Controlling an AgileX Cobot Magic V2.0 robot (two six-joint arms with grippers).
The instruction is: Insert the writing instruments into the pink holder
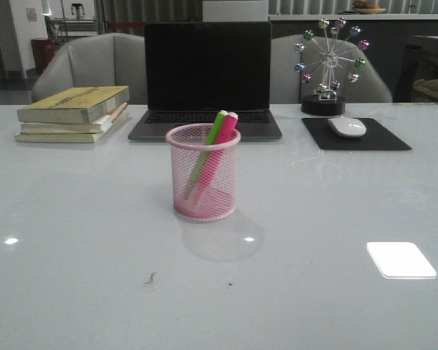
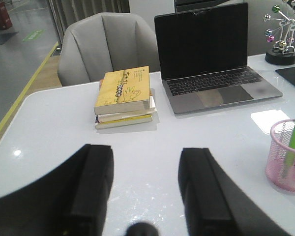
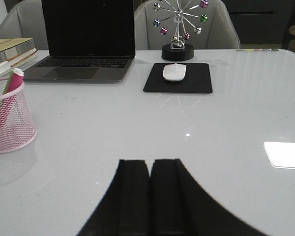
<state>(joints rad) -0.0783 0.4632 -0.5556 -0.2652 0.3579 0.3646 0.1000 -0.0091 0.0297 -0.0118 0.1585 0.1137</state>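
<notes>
On the white worktop (image 1: 73, 219), far left, lies a stack of books (image 1: 73, 114). Next, at the back, stands an open laptop (image 1: 206, 76), its screen dark. Just before it, mid-worktop, stands the pink holder (image 1: 203, 173) with the green marker (image 1: 210, 146) and pink marker (image 1: 220, 149) leaning inside, cap ends above the rim. Rightward sit a mouse (image 1: 347, 127) on a black pad (image 1: 356, 134) and a ball ornament (image 1: 326, 65) behind. The left tool (image 2: 145, 189) is part open, empty; the right tool (image 3: 150, 196) is closed, holding nothing.
</notes>
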